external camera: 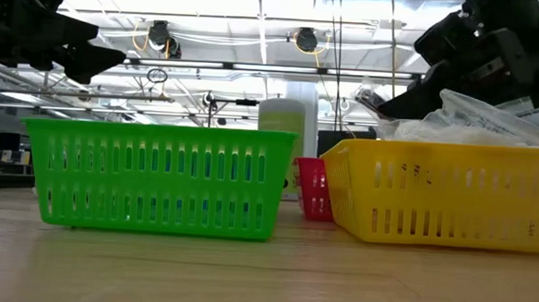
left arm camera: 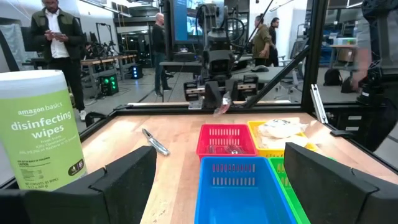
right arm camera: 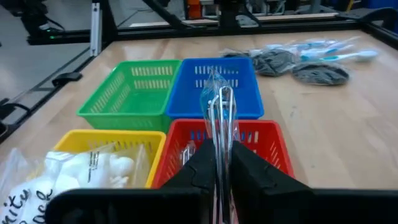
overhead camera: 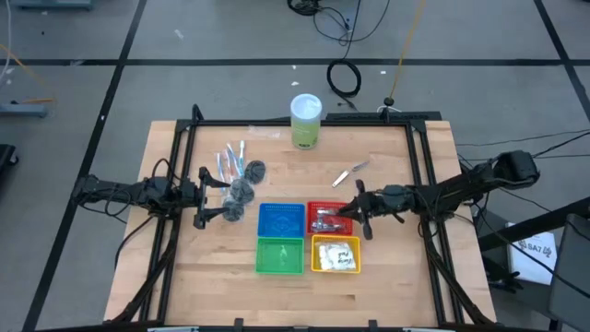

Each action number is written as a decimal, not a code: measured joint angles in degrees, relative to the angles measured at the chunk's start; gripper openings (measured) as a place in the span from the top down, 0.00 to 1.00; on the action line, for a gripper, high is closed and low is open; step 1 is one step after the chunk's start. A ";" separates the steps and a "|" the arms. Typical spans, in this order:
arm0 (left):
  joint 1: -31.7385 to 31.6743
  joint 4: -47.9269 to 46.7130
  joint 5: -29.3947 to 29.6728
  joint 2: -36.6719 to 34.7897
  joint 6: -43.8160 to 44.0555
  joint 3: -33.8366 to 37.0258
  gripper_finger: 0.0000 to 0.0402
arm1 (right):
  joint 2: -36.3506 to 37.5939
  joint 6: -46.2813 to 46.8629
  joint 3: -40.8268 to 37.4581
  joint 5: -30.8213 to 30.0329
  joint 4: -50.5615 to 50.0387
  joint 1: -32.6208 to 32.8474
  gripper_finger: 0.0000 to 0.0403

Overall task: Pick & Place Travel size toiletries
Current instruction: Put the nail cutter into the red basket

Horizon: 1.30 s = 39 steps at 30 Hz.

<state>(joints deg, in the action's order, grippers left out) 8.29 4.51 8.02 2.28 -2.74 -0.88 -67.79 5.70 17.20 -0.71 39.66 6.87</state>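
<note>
My right gripper [overhead camera: 347, 214] is shut on a clear-wrapped silver metal tool [right arm camera: 219, 109] and hovers over the red basket [overhead camera: 327, 207], which has more clear-wrapped metal tools inside. My left gripper [overhead camera: 225, 196] is open wide, raised above the table beside the dark grey puffs [overhead camera: 241, 191]. Clear-wrapped pale sticks [overhead camera: 230, 159] lie on the wood past the puffs. Another silver metal tool lies on the table near the far right. White sachets [right arm camera: 93, 167] fill the yellow basket [overhead camera: 318, 247]. My right gripper pinches one end of the clear-wrapped metal tool [right arm camera: 217, 142] between its two fingers. The fingers come from the table's right and lie along the tool, which sticks out past the fingertips. It is lifted clear above the red basket [right arm camera: 273, 134].
A blue basket [overhead camera: 281, 219] and a green basket [overhead camera: 279, 255] sit left of the red and yellow ones. A tall green wipes cylinder [overhead camera: 306, 120] stands at the far edge. Bare wood lies along the near edge. People stand in the room beyond the table.
</note>
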 joint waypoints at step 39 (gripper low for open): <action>-0.01 0.02 0.01 0.01 0.00 -0.01 0.14 | -14.51 -2.15 15.14 -3.71 -19.78 4.81 0.96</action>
<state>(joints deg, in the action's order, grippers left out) 8.28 4.54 8.02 2.29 -2.74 -0.89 -82.30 3.55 32.34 -4.43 19.88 11.68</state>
